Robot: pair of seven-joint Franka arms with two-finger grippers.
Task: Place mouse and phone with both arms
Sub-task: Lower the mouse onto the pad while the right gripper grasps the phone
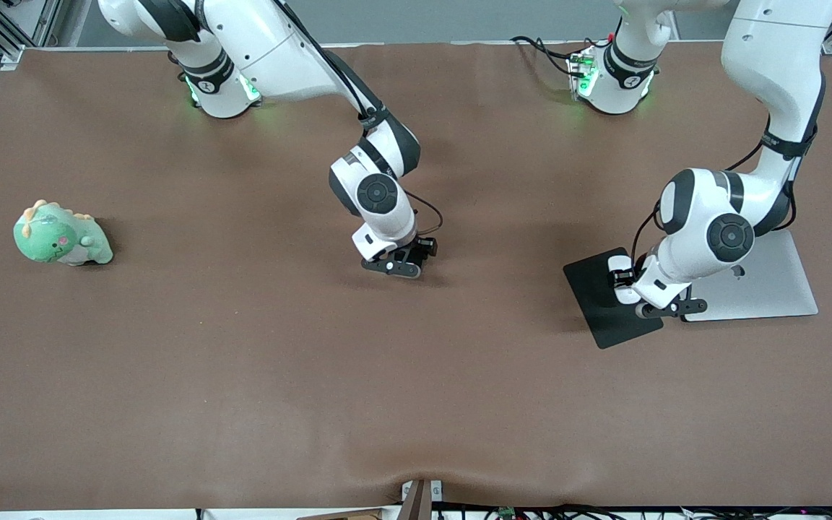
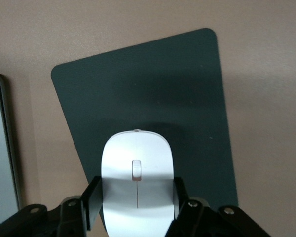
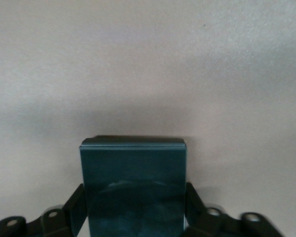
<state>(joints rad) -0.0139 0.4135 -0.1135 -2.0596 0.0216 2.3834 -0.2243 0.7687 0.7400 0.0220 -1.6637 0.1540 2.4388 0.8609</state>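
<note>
The white mouse (image 2: pixel 137 182) sits between the fingers of my left gripper (image 2: pixel 136 197), which is shut on its sides. It hangs just over the black mouse pad (image 2: pixel 153 89). From the front, the left gripper (image 1: pixel 640 300) is over the mouse pad (image 1: pixel 604 310), at the pad's edge nearest the laptop, and a bit of the mouse (image 1: pixel 623 289) shows. My right gripper (image 3: pixel 133 207) is closing on the black phone (image 3: pixel 133 182), low over the bare brown cloth. In the front view the right gripper (image 1: pixel 396 263) is near the table's middle and hides the phone.
A closed silver laptop (image 1: pixel 763 282) lies beside the mouse pad toward the left arm's end, and its edge (image 2: pixel 0 158) shows in the left wrist view. A green plush dinosaur (image 1: pixel 61 235) sits toward the right arm's end. Brown cloth (image 1: pixel 315 375) covers the table.
</note>
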